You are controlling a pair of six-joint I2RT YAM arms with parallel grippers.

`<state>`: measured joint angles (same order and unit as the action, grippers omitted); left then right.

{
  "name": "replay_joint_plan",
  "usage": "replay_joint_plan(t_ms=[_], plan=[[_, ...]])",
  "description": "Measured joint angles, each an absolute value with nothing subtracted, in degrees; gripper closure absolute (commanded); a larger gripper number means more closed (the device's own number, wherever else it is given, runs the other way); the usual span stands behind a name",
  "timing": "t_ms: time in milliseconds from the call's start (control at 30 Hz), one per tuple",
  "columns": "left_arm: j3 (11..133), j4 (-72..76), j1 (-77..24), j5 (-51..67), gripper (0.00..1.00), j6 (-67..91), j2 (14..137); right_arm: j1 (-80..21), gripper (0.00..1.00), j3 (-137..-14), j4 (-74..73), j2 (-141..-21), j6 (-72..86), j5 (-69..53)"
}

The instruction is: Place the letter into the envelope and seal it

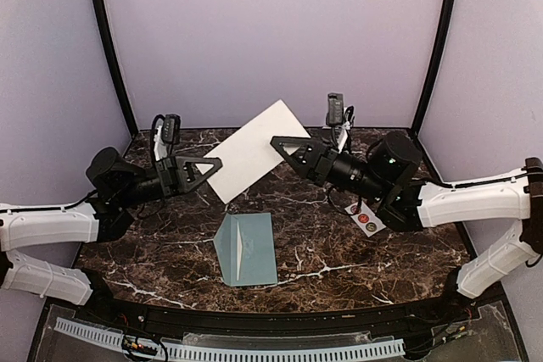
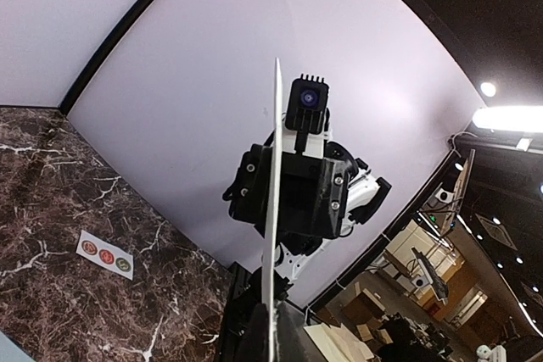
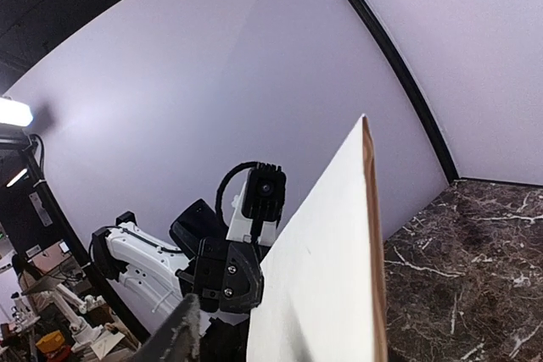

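Letter (image 1: 254,154) is hanging above centre frame, left gripper (image 1: 215,162) clamping its edge; whether right gripper (image 1: 276,142) is gripping, I cannot tell; envelope (image 1: 247,249) is lying below, seemingly unfilled, unsealed

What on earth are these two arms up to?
A white letter is up in the air between the two arms. The left pincer is shut on its lower corner; the right pincer is at the opposite edge, grip unclear. The blue-grey envelope lies flat on the table below, flap open.
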<state>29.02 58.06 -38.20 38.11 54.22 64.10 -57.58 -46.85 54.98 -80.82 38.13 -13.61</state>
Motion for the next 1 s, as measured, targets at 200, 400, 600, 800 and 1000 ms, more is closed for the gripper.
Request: replay_joint_plan(t_ms=[200, 400, 600, 800, 1000], plan=[[29.71, 44.36, -38.15, 38.98, 1.00, 47.48, 61.65, -55.07, 0.05, -45.47, 41.36, -74.52, 35.99, -12.32], [38.74, 19.31, -38.17, 44.66, 1.00, 32.05, 62.54, -50.09, 0.03, -50.68, 18.33, -70.83, 28.01, -15.09], [46.44, -1.17, -41.71, 48.07, 1.00, 18.55, 67.77, -50.19, 0.09, -63.07, -4.43, -75.88, 18.41, -23.77], [50.61, -14.04, -44.88, 50.37, 1.00, 10.72, 72.51, -54.41, 0.25, -70.52, -20.58, -82.30, 11.62, -29.89], [52.51, -18.55, -44.97, 53.74, 1.00, 7.66, 73.82, -56.49, 0.44, -70.89, -27.68, -87.15, 9.39, -35.27]])
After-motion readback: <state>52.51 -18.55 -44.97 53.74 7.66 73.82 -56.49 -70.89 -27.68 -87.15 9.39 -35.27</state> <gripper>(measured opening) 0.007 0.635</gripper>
